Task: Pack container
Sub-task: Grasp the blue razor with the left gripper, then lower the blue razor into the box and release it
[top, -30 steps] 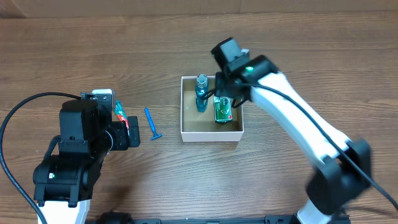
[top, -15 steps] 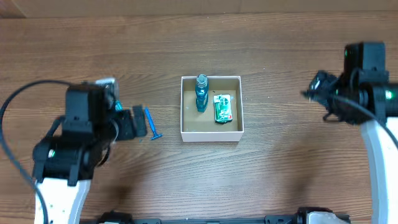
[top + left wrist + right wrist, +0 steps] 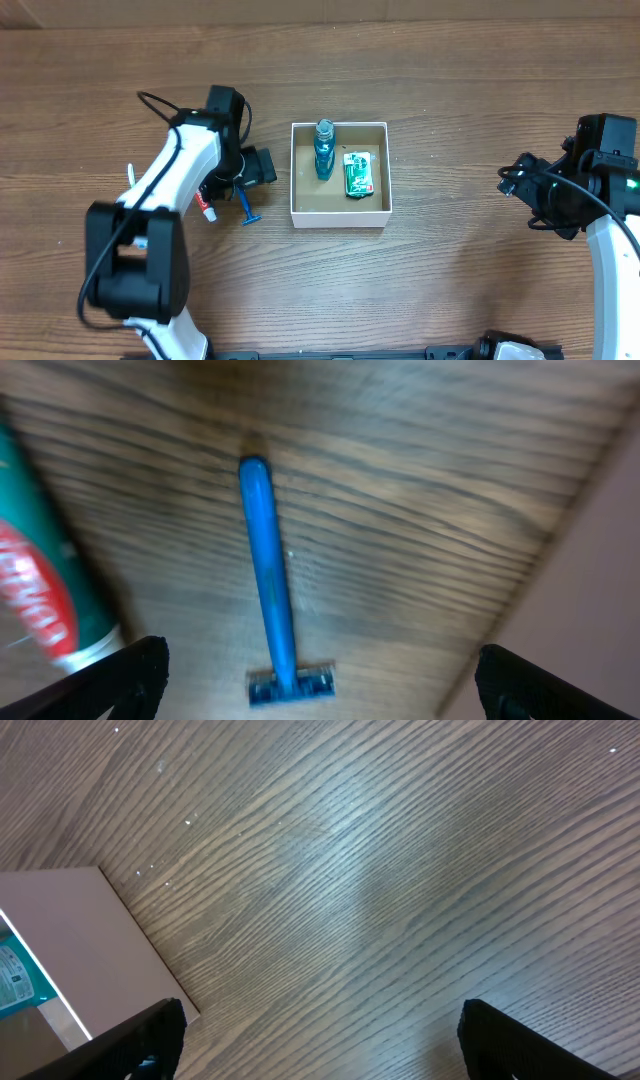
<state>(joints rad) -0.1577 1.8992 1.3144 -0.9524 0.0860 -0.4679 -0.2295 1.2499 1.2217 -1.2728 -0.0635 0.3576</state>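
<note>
The container, a square white-walled box with a brown bottom, sits mid-table. It holds a teal bottle and a green packet. A blue razor lies on the table left of it. My left gripper hovers over the razor, open and empty. The left wrist view shows the razor between the spread fingers. My right gripper is open and empty, far right of the container. Its view shows bare wood and the container's wall.
A red, white and green toothpaste tube lies just left of the razor, partly under my left arm. It also shows at the left edge of the left wrist view.
My right gripper left the green packet in the container and withdrew to the far right. My left arm swung from the table's left side to over the razor.
</note>
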